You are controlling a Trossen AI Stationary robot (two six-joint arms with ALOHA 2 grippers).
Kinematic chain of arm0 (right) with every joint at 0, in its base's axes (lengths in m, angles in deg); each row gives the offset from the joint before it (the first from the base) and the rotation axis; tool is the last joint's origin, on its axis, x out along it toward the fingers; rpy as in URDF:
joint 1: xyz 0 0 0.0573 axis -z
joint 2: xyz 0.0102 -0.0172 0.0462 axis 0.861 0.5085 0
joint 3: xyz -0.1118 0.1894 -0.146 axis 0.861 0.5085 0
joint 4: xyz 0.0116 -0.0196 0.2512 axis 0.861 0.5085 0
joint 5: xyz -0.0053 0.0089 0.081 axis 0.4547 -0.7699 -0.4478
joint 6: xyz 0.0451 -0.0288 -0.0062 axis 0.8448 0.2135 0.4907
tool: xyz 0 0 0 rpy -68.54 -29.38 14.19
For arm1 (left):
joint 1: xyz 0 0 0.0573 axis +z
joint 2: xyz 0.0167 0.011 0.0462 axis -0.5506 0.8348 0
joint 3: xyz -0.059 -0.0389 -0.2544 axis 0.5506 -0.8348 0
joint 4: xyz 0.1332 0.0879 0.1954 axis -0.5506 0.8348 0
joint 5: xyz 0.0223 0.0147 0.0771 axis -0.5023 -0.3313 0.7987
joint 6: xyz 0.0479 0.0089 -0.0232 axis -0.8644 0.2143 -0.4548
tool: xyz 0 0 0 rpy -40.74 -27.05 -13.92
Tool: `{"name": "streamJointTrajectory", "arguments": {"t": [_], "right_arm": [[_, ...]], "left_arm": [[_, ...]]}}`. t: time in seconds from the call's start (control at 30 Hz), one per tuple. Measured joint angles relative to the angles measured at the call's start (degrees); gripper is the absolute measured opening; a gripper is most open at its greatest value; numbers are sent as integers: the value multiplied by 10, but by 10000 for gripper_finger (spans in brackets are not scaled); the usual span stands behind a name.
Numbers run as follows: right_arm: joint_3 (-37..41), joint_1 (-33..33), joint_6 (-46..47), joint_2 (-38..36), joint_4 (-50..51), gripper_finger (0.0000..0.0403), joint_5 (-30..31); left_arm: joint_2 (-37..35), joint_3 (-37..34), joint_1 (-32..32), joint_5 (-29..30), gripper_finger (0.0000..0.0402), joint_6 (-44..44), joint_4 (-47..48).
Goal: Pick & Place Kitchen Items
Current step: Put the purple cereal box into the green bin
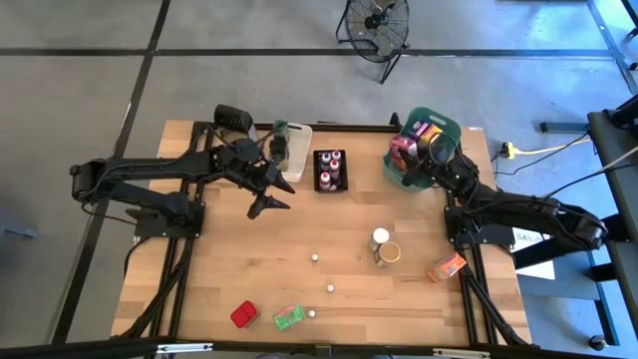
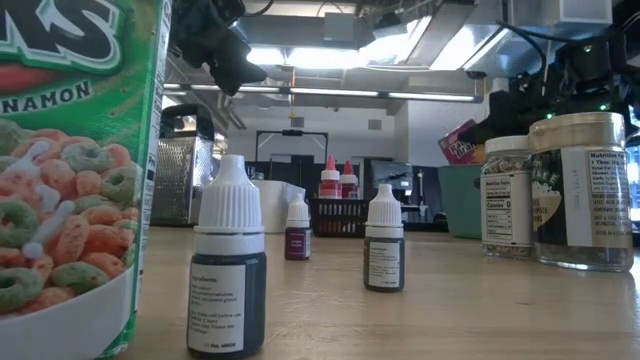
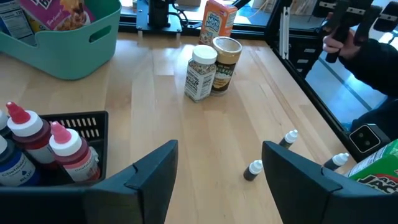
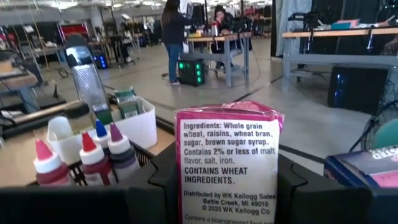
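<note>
My right gripper [image 1: 423,166] is at the teal bin [image 1: 451,128] at the far right and is shut on a pink cereal packet [image 4: 227,163]. My left gripper [image 3: 214,180] hangs open above the table's left middle [image 1: 269,195], with nothing between its fingers. On the table stand two jars [image 1: 382,246], side by side on their bases. An orange packet [image 1: 447,266], a red packet [image 1: 243,314], a green packet [image 1: 288,317] and three tiny capped bottles [image 1: 330,288] rest toward the near edge. My right gripper pinches the pink packet by its two side edges [image 4: 184,177], one finger [image 4: 163,174] on each side. The fingers come about level from the table's right. The packet stands upright, its ingredients panel toward the wrist camera. Whether its bottom rests in the teal bin is hidden.
A black crate [image 1: 331,170] of squeeze bottles stands at the far middle, a white bin [image 1: 295,150] left of it with a grater beside it. More packets fill the teal bin. Bare wood lies between the crate and the jars. People stand in the room beyond.
</note>
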Motion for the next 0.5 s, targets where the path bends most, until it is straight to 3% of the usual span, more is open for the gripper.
{"name": "streamJointTrajectory", "arguments": {"t": [0.2, 0.5], "right_arm": [[-7, 0, -6, 43, -11, 151, 4], [-34, 0, -20, 98, -9, 199, 1]], "left_arm": [[0, 0, 0, 0, 227, 0, 0], [0, 0, 0, 0, 226, 0, 0]]}}
